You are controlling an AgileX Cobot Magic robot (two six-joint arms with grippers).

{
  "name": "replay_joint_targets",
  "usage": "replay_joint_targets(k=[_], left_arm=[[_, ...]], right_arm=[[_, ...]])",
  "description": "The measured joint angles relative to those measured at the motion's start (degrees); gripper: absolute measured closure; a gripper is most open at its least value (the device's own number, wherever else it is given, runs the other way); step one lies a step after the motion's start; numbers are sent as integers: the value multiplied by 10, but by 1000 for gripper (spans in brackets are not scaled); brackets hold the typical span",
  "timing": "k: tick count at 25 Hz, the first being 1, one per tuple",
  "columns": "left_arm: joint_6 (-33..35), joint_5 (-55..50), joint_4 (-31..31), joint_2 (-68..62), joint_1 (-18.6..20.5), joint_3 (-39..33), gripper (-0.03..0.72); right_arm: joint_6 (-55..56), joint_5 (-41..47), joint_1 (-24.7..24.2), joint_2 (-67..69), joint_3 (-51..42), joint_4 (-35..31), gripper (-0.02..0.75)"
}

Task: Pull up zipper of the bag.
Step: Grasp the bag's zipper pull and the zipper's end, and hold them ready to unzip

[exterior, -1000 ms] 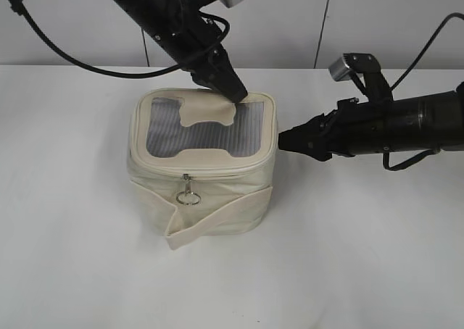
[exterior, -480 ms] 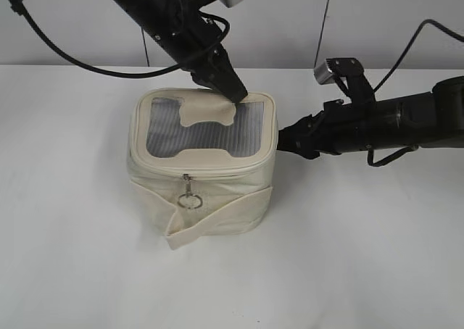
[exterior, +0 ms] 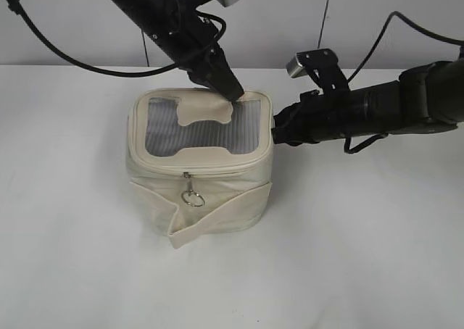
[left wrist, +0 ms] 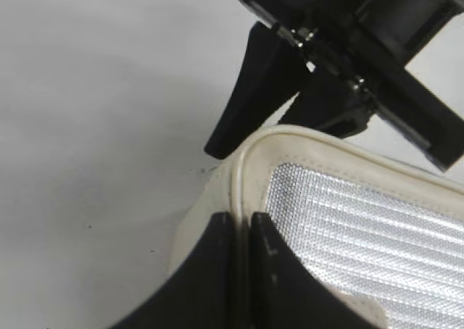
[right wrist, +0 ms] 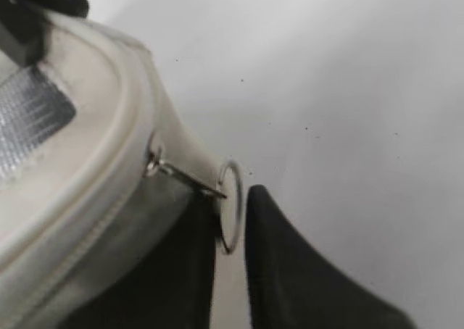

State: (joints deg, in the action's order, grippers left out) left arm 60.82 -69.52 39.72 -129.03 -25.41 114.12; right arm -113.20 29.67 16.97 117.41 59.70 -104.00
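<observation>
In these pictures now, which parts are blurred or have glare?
Right wrist view: the ring pull is fairly sharp, the dark fingers soft. Left wrist view: the mesh panel glares bright; the near fingertips blur. Exterior view: even light, soft shadow beside the bag.

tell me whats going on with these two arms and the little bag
A small cream bag sits on a white table. The left gripper, jaws together, presses on the lid's back edge. The right gripper has come in at the bag's right side, its jaws closing around a round ring pull of the zipper. A second ring pull hangs untouched at the front.
</observation>
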Motion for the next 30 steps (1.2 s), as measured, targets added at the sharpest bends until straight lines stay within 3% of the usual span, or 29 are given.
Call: replay_joint_targets(k=[3, 19, 25, 30], left_arm=[[0, 0, -1, 0, 0, 0, 655], [-63, 12, -15, 0, -4, 0, 659], [-114, 21, -19, 1, -5, 0, 659], [-178, 31, -17, 1, -6, 0, 659]], right_arm=[[38, -20, 6, 0, 1, 14, 729], [88, -17, -18, -169, -187, 42, 729], [196, 29, -13, -253, -233, 168, 729], [267, 40, 42, -274, -237, 226, 729]])
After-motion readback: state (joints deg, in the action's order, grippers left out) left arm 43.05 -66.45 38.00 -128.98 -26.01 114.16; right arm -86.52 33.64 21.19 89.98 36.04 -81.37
